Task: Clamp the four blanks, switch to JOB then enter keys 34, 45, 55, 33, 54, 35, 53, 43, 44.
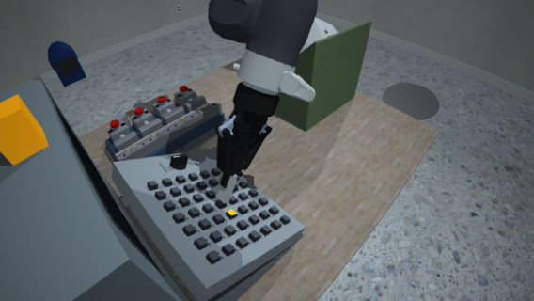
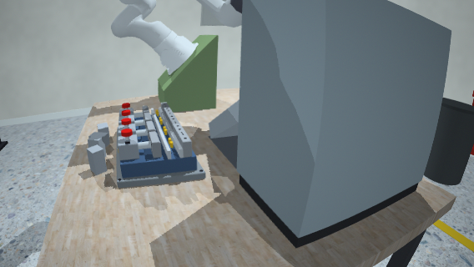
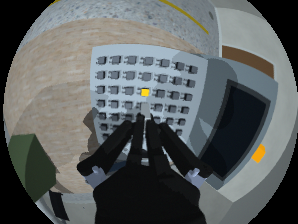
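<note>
The big grey cabinet (image 1: pixel 61 188) (image 2: pixel 346 108) (image 3: pixel 267 95) looms beside the sloped key panel (image 1: pixel 213 277) (image 3: pixel 100 53). Near the blue-based vises (image 1: pixel 180 134) (image 2: pixel 158 167), grey blanks (image 2: pixel 97 159) stand bunched on the table. The gripper (image 1: pixel 228 181) (image 3: pixel 144 108), fingers apparently closed on a small grey block, points down over the keys, near one glowing yellow key (image 1: pixel 231 213) (image 3: pixel 145 92).

The keyboard panel (image 1: pixel 249 259) (image 3: pixel 100 54) looks like smooth, matt grey metal, its dark keys (image 1: pixel 213 257) (image 3: pixel 131 60) like matt plastic. Under the keyboard panel, the table top (image 1: pixel 357 155) (image 2: pixel 104 225) (image 3: pixel 45 65) has a satin light-wood look with fine grain. The cabinet (image 1: pixel 61 188) (image 2: pixel 359 104) beside the keyboard panel seems smooth painted metal. Beyond the keyboard panel, the valve knobs (image 1: pixel 162 100) (image 2: pixel 126 133) look like smooth red plastic, though they show too small to be sure. The floor (image 1: pixel 461 198) (image 2: pixel 21 183) around resembles speckled stone.
</note>
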`<state>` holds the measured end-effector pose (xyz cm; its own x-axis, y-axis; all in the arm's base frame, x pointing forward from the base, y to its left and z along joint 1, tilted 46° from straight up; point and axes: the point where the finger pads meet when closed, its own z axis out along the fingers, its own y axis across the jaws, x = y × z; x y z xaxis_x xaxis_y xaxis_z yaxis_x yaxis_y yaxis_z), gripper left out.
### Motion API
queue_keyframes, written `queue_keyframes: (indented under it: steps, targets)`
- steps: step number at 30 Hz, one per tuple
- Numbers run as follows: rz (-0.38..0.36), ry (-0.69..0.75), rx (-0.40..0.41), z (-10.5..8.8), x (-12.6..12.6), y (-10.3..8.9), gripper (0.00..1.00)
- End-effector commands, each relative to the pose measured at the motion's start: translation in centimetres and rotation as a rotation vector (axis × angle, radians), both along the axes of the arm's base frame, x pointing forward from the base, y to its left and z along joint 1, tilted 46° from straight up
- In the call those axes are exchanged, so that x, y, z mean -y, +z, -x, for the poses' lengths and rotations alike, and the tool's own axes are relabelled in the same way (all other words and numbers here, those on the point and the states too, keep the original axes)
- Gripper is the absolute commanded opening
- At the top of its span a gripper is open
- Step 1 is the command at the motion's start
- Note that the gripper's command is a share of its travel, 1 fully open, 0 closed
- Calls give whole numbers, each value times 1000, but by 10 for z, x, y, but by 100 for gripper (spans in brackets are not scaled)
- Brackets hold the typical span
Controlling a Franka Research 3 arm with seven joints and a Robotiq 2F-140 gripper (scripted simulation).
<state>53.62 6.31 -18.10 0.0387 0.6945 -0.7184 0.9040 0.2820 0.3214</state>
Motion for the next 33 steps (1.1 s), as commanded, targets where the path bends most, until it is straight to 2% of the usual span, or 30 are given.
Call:
queue_keyframes:
  steps: [1, 22, 25, 30, 33]
  targets:
    - [3, -5, 1, 3, -2, 3, 0]
    - [3, -5, 1, 11, -17, 17, 0]
    - [3, -5, 1, 16, -40, 38, 0]
    - [3, -5, 1, 30, -97, 93, 0]
    - [3, -5, 1, 33, -109, 104, 0]
